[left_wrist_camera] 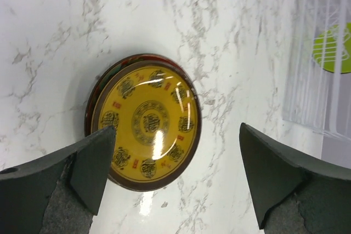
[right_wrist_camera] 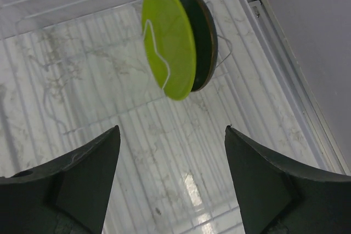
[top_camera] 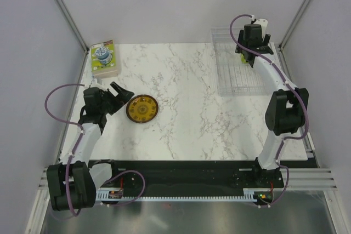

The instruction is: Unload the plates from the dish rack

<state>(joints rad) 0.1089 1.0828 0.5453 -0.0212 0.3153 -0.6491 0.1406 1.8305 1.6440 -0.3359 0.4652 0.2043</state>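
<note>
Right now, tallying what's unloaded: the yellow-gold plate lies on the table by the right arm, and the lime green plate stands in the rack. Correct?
One slip: the yellow-gold plate lies on the table by the left arm, not the right; the top view shows it. The lime green plate does stand in the rack.

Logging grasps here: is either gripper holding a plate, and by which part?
Nothing is held. The left gripper stands open by the yellow-patterned plate, the right gripper open over the dish rack.
</note>
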